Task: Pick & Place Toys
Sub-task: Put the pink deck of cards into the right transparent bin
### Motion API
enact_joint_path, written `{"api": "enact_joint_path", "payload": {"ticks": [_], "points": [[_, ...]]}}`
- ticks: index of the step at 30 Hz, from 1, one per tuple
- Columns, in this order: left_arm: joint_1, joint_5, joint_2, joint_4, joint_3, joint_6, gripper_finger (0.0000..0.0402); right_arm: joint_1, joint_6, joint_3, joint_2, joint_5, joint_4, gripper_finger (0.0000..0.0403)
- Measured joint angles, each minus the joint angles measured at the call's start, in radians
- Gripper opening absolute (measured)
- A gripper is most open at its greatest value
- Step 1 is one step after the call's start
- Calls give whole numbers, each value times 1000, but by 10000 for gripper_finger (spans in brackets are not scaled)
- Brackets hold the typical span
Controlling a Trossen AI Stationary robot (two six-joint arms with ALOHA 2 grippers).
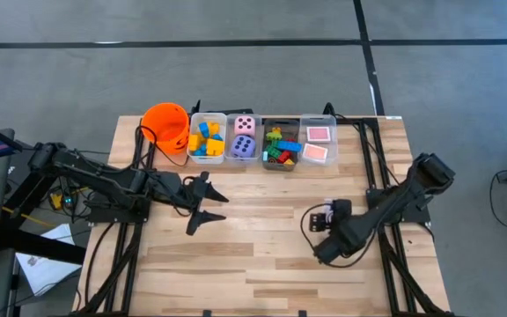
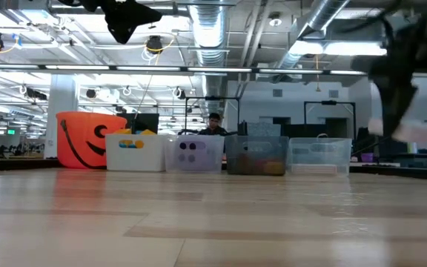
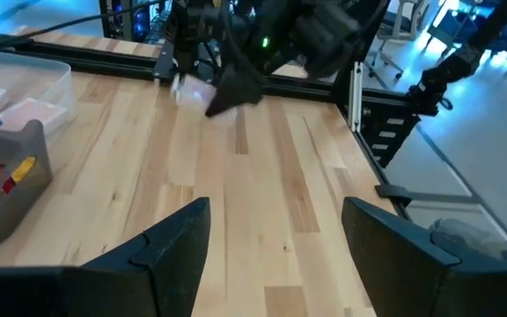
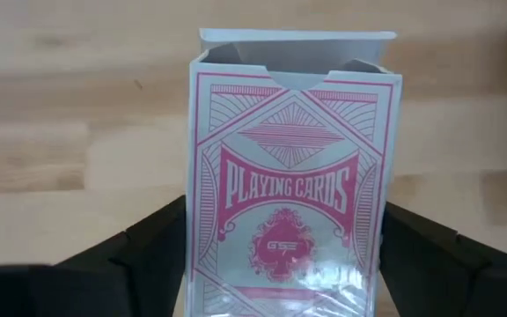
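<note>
One card box (image 4: 293, 185) reads "PLAYING CARDS"; right gripper (image 4: 293, 264) clamps it.

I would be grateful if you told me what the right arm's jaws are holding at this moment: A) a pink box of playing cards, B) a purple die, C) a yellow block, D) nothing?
A: the right wrist view shows the pink box of playing cards clamped between the right gripper jaws, above the bare wooden table.
</note>
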Motion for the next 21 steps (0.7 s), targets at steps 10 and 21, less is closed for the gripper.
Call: {"api": "enact_joint_path", "payload": {"ticks": [10, 21], "points": [[0, 0, 0, -4, 0, 84, 250, -173, -53, 187, -1, 369, -367, 305], [0, 0, 0, -8, 0, 79, 250, -619, -532, 193, -1, 506, -236, 306]]}}
